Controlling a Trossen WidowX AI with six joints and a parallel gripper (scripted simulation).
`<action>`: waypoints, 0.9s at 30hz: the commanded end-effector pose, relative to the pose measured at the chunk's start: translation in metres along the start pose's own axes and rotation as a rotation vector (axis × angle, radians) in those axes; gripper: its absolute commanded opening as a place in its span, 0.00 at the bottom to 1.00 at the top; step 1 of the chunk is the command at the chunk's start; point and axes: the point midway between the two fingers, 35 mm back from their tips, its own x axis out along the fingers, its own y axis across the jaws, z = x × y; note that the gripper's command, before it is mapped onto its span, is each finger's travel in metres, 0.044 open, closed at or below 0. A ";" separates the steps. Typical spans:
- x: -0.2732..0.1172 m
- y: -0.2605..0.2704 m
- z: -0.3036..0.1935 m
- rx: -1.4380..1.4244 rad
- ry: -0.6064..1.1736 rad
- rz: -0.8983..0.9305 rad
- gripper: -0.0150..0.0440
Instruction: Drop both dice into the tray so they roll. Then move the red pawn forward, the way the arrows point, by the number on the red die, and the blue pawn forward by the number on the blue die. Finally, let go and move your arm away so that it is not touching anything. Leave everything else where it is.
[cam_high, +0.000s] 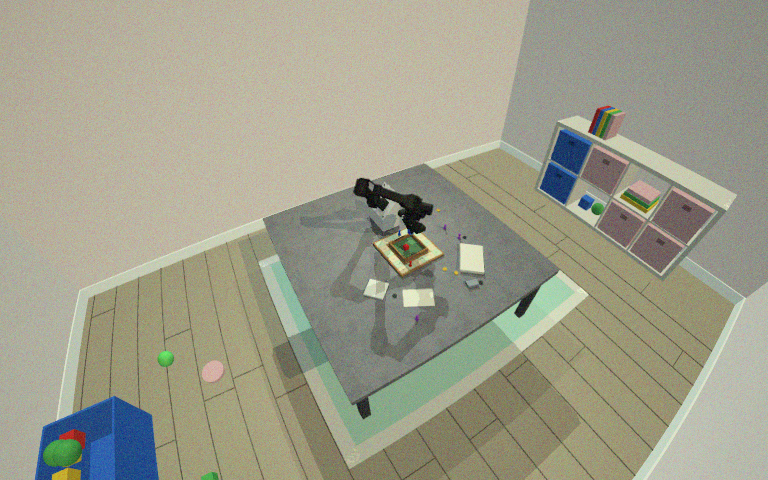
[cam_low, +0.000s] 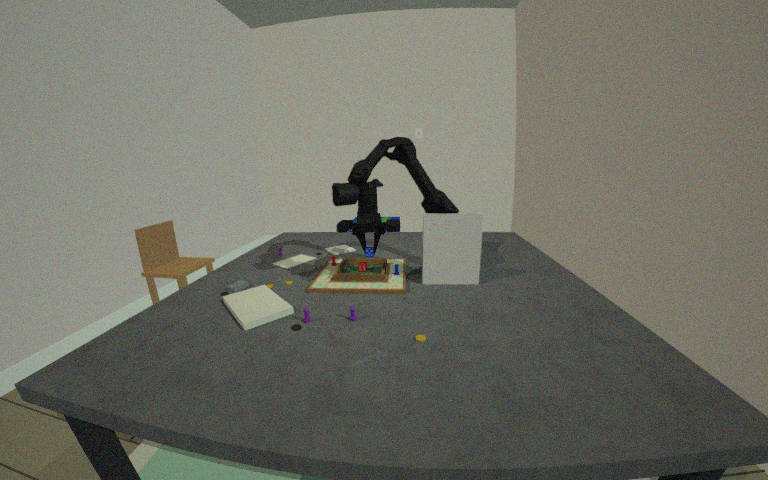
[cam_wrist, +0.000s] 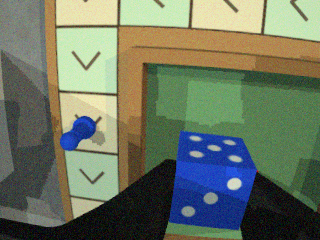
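Note:
My gripper (cam_high: 412, 230) (cam_low: 369, 252) (cam_wrist: 207, 174) is shut on the blue die (cam_low: 369, 251) (cam_wrist: 215, 172), held above the tray (cam_low: 359, 277) (cam_wrist: 131, 107). In the wrist view, the die shows five pips on its upper face and three on its side face. The red die (cam_high: 405, 246) (cam_low: 362, 266) is inside the tray; its top number cannot be read. The blue pawn (cam_high: 399, 233) (cam_low: 396, 269) (cam_wrist: 81, 131) stands on a cream square of the board (cam_low: 356, 290) (cam_wrist: 88, 60). The red pawn (cam_high: 410, 263) (cam_low: 333, 261) stands on another side of the board.
A thick cream book-like block (cam_high: 471, 258) (cam_low: 257, 306) and purple pawns (cam_high: 416, 318) (cam_low: 306, 315) (cam_low: 352, 313) lie around the board. Pale flat pieces (cam_high: 418, 297) (cam_high: 376, 289), yellow discs (cam_low: 420, 337) and a grey piece (cam_high: 472, 283) are also on the table. A tall pale block (cam_low: 451, 249) stands beside the board.

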 end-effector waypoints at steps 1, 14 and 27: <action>0.000 0.002 -0.002 -0.011 -0.019 0.002 0.25; 0.013 0.013 0.002 -0.018 -0.429 0.124 0.25; 0.016 0.014 0.002 -0.015 -0.829 0.010 0.25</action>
